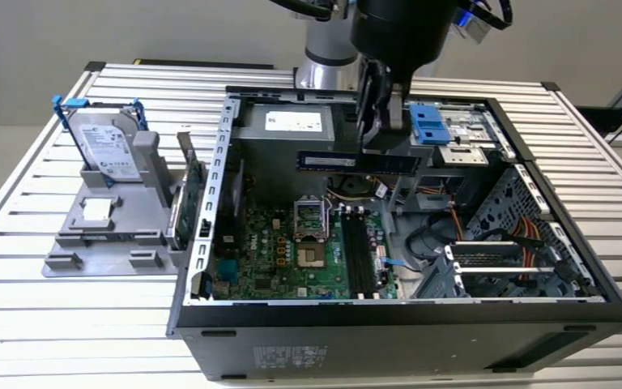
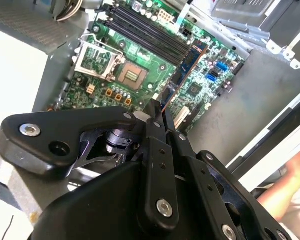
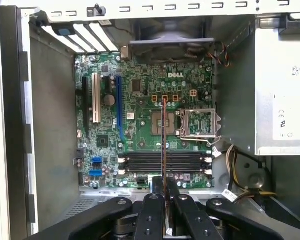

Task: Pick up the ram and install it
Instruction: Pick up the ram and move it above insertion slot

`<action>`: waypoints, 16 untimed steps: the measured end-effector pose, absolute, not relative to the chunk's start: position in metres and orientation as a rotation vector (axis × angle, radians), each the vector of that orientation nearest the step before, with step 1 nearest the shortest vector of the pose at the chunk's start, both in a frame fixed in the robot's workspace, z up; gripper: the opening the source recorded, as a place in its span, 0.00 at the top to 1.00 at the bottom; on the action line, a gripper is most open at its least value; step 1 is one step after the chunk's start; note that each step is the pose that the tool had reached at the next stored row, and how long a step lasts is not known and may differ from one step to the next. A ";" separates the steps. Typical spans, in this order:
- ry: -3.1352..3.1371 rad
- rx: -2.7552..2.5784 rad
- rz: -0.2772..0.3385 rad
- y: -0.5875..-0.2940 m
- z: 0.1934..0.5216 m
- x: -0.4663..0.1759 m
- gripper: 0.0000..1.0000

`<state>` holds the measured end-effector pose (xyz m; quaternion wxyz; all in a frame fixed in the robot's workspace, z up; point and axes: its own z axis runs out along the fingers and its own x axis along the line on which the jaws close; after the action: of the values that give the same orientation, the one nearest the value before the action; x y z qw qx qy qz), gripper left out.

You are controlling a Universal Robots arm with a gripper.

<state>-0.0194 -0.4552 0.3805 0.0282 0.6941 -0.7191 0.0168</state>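
Clamping the ram (image 1: 327,161) by its middle, the gripper (image 1: 385,152) held it in the air above the motherboard (image 1: 284,255), crosswise to the black slots (image 1: 359,255); lowered so, it might jam against the board or slip loose.

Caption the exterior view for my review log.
End effector gripping the ram, held level above the motherboard inside the open computer case.

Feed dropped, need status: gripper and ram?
Gripper shut on ram. Ram held above motherboard, not seated. Memory slots empty, nothing seen blocking.
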 end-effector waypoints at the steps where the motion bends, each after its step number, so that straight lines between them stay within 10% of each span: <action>1: -2.220 2.142 0.052 -0.455 0.381 -0.018 1.00; 16: -2.226 2.135 0.051 -0.454 0.381 0.002 1.00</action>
<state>0.0017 -0.4545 0.3805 0.0283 0.6918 -0.7213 0.0167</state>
